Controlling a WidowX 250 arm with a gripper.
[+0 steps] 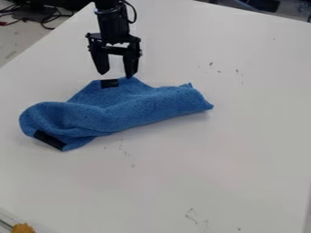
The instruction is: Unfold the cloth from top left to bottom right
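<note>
Cloth point(146, 107) partly invisible beneath itself

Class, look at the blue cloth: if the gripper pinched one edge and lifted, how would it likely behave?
The cloth would probably hang floppy, since it lies in soft folds and a loose roll. It looks light, being thin at its edges. Its fuzzy-looking weave suggests it would grip rather than slip.

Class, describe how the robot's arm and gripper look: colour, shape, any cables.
The arm is black, with a thin dark cable curving beside it. The gripper is black too: a wider, angular bracket carrying two chunky fingers that taper towards their tips.
</note>
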